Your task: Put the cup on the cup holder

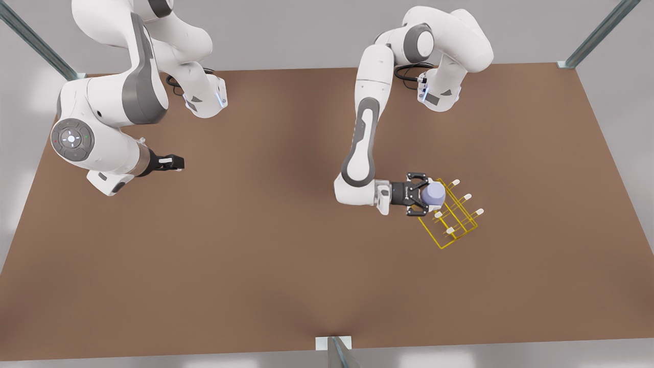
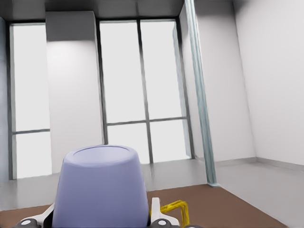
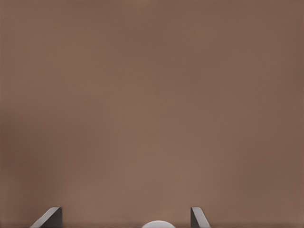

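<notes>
Left gripper (image 1: 428, 194) clenches the upturned lavender-blue tapered cup (image 1: 436, 193) over the yellow wire cup holder (image 1: 452, 225); right gripper (image 1: 176, 162) waits, fingers spread.

A broad, flat, matte brown table (image 1: 265, 245) carries a yellow thin-wire cup holder (image 1: 452, 222) with white-tipped upright pegs, standing directly on it toward the front view's right.

Left gripper (image 1: 428, 194) jaws clamped; right gripper (image 1: 180, 162) waits, spread.
</notes>
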